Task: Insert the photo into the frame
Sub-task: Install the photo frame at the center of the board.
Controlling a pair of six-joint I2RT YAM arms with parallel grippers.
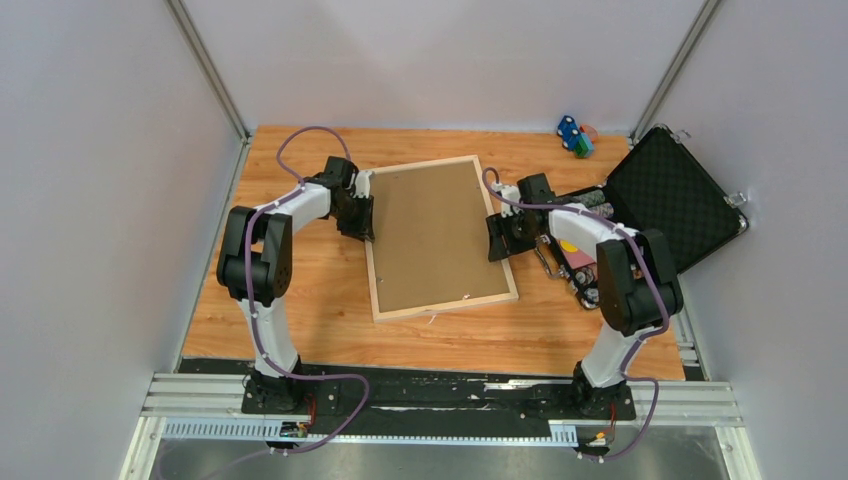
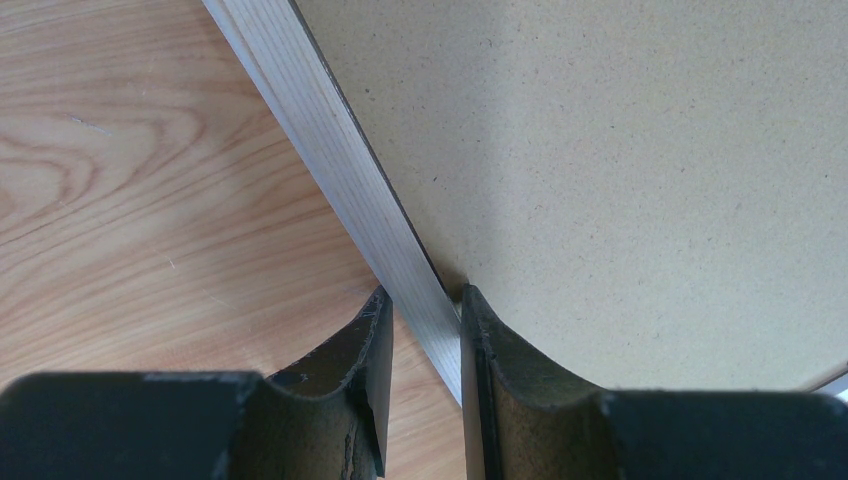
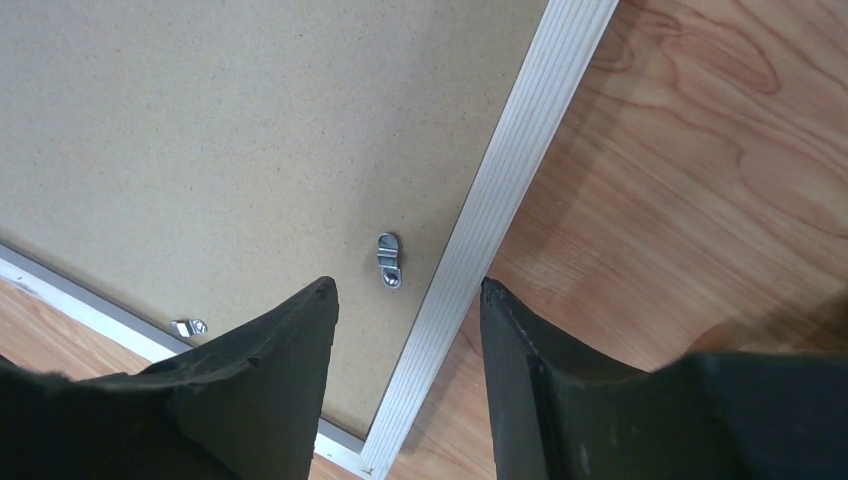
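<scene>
Item: frame [image 1: 445, 305], face down mid-surface [image 1: 300, 300], board [image 1: 435, 235] seated inside. The photo is not in view.
Left fingers [image 2: 372, 345]: clenched on left rail.
Right fingers [image 3: 285, 350]: released, astride right rail beside clip [image 3: 388, 258].
Handling: left steadies; right likely turns clip gently, keeping all flat.

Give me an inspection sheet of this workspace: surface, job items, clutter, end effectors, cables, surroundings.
Surface: wooden table, light grain.
Job's things: the frame lies face down mid-table, with a brown backing board filling it; the photo is not seen.
Clutter: open black case at the right edge; toy cars at the far right corner.
End effectors: left end effector closed on the frame's left rail; right end effector open, straddling the right rail.
Cables: purple cable looped along each arm.
Surroundings: pale walls on three sides.
</scene>
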